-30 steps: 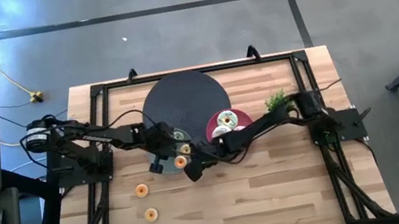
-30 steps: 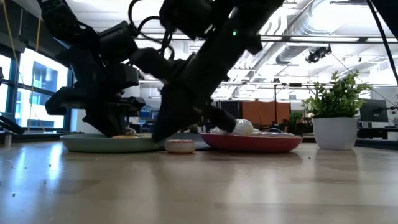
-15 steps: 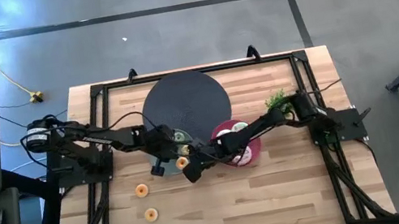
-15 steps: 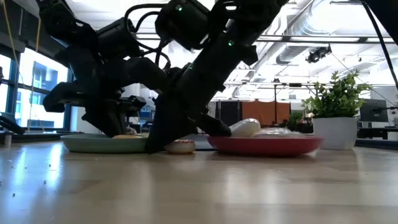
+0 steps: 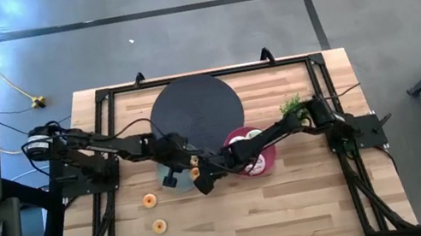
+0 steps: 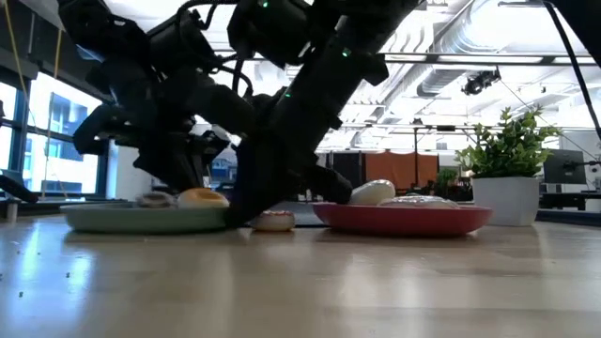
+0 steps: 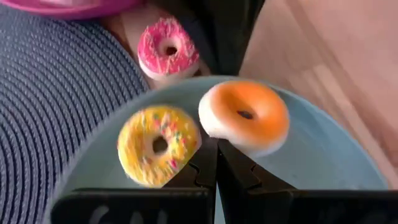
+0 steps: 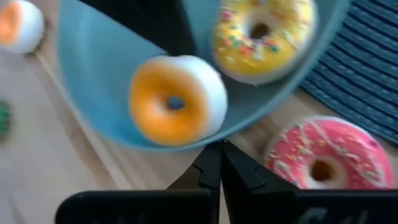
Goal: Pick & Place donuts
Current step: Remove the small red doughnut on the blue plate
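Left wrist view alone shows the left tool (image 7: 217,163) closed, empty, over the blue plate (image 7: 323,162).

Bright, backlit; wrist views seemingly blurred

We see a wooden bench (image 5: 296,207) carrying a dark round mat (image 5: 196,107), a grey-green plate (image 5: 171,177), a pink plate (image 5: 263,159), a potted plant (image 5: 292,106), and two small orange donuts (image 5: 149,201) lying apart near its left front.
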Robot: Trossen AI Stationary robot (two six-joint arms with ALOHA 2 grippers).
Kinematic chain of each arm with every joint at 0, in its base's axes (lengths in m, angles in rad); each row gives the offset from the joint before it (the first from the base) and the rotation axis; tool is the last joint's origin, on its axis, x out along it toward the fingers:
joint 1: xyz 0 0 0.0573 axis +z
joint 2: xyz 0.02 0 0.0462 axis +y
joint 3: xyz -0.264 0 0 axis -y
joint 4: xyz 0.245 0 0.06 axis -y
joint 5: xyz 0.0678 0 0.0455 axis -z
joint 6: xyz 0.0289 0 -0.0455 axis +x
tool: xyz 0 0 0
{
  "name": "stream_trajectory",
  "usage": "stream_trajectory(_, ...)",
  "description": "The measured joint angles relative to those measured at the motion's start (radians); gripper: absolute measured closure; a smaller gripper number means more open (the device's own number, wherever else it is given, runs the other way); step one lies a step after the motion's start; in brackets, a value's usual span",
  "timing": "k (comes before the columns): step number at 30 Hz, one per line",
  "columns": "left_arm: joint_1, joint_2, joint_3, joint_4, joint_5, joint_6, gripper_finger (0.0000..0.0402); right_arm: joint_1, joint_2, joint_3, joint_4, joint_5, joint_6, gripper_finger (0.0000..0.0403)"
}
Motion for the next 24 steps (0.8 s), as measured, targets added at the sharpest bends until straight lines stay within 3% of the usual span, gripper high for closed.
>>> stream_trajectory(7, -0.007, -0.005, 0.000, 0.131, 0.070, -0.028, 0.0401, -0.001, -0.001, 0.000, -0.005, 0.031, -0.004, 0.0403)
stream_trajectory(12, -0.023, -0.005, 0.001, 0.136, 0.070, -0.030, 0.0401, 0.002, -0.002, 0.000, 0.005, 0.034, -0.024, 0.0402)
stream_trajectory(24, -0.097, -0.005, 0.000, 0.156, -0.005, -0.049, 0.0401, 0.009, -0.019, 0.002, -0.078, 0.065, -0.105, 0.0398)
